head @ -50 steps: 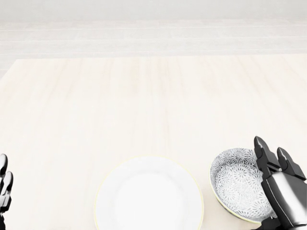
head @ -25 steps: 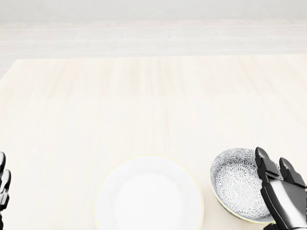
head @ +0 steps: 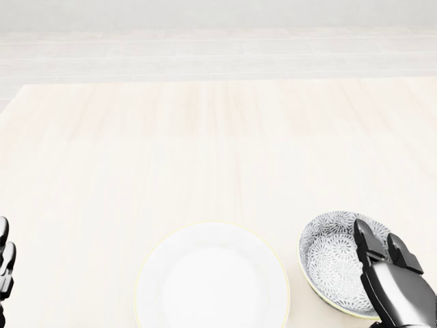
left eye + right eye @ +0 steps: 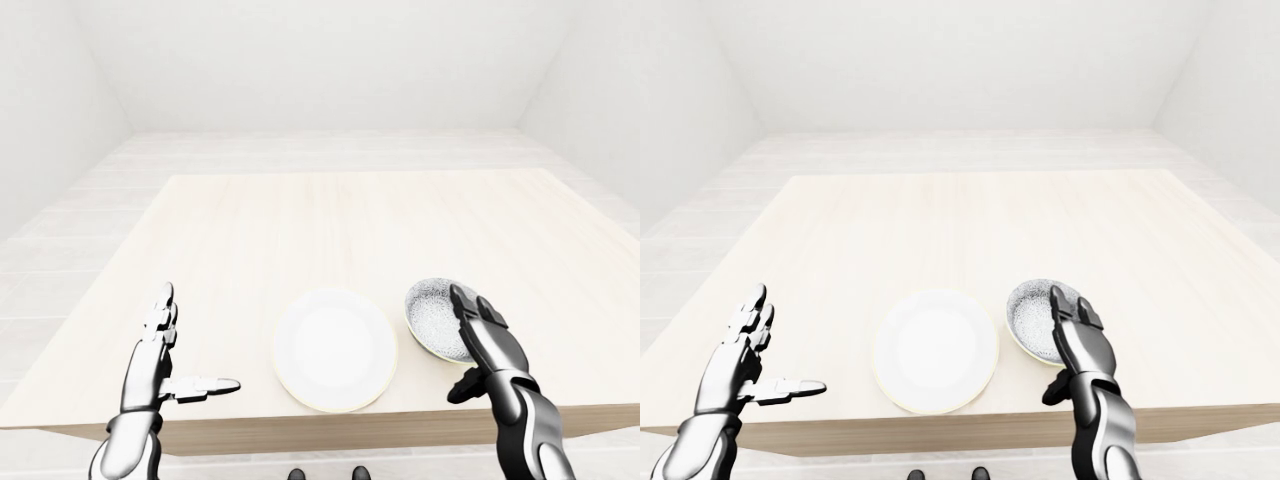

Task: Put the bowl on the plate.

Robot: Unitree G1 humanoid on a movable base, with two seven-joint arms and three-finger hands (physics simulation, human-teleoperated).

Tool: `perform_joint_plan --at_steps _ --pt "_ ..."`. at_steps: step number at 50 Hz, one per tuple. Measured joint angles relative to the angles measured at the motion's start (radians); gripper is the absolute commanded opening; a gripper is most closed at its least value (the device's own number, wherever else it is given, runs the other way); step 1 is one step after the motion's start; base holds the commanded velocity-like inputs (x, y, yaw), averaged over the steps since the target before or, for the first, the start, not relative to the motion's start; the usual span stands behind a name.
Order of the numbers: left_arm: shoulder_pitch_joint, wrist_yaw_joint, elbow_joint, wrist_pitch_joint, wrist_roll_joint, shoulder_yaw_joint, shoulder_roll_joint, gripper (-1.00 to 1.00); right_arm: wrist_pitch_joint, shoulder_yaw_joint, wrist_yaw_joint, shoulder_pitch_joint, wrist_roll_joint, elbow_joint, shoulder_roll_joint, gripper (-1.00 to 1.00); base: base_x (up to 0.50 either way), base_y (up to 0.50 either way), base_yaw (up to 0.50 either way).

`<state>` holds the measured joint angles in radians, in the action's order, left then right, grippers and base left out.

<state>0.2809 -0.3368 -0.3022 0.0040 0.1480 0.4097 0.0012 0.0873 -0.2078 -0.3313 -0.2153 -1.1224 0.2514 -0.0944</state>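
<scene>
Grey bowl (image 3: 328,256) sits at the plate's (image 3: 212,280) three o'clock. Right hand (image 4: 495,350) fingers hang wide over it; left hand (image 4: 155,360) fingers wide

Sim test room, dining-style setup. Plain white walls (image 4: 300,60), pale plank floor (image 4: 60,250), flat render-look lighting. One light-wood table (image 4: 330,220) mid-room carrying tableware: white plate (image 4: 336,349) and patterned bowl (image 4: 430,312) near its bottom edge in the left-eye view.
</scene>
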Motion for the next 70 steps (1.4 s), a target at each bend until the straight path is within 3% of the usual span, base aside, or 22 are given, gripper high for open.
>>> perform_joint_plan --at_steps 15,17,18,20,29,43,53,59,70 --pt "0.000 0.000 0.000 0.000 0.000 0.003 0.001 1.00 0.000 0.030 0.016 0.005 0.000 -0.036 -0.004 1.00 0.00 0.00 0.00" --pt "0.000 -0.001 0.000 0.000 0.000 0.004 0.001 1.00 0.000 0.032 0.016 0.005 0.001 -0.039 -0.004 0.89 0.00 0.00 0.00" --pt "0.000 -0.001 0.000 0.000 0.001 0.004 0.001 1.00 0.000 0.034 0.017 0.005 0.001 -0.040 -0.005 0.65 0.00 0.00 0.00" --pt "-0.001 -0.001 0.001 0.000 0.001 0.004 0.001 1.00 0.000 0.036 0.016 0.006 0.002 -0.041 -0.005 0.46 0.00 0.00 0.00" --pt "-0.001 -0.001 0.001 0.001 0.001 0.005 0.002 1.00 0.000 0.043 0.013 0.005 0.006 -0.042 -0.007 0.40 0.00 0.00 0.00" --pt "-0.004 0.003 0.006 -0.001 0.005 0.004 0.003 1.00 0.000 0.047 0.009 0.001 0.015 -0.041 -0.007 0.10 0.00 0.00 0.00" --pt "-0.005 0.007 0.006 0.000 0.007 0.002 0.003 1.00 0.000 0.044 0.006 0.002 0.019 -0.036 -0.008 -0.16 0.00 0.00 0.00" --pt "-0.005 0.008 0.005 0.001 0.008 0.002 0.004 1.00 0.000 0.042 0.007 0.003 0.023 -0.033 -0.007 -0.46 0.00 0.00 0.00" --pt "-0.010 0.011 -0.001 0.011 0.012 -0.003 0.004 1.00 0.000 0.040 -0.005 0.009 0.021 -0.027 -0.009 -0.55 0.00 0.00 0.00"
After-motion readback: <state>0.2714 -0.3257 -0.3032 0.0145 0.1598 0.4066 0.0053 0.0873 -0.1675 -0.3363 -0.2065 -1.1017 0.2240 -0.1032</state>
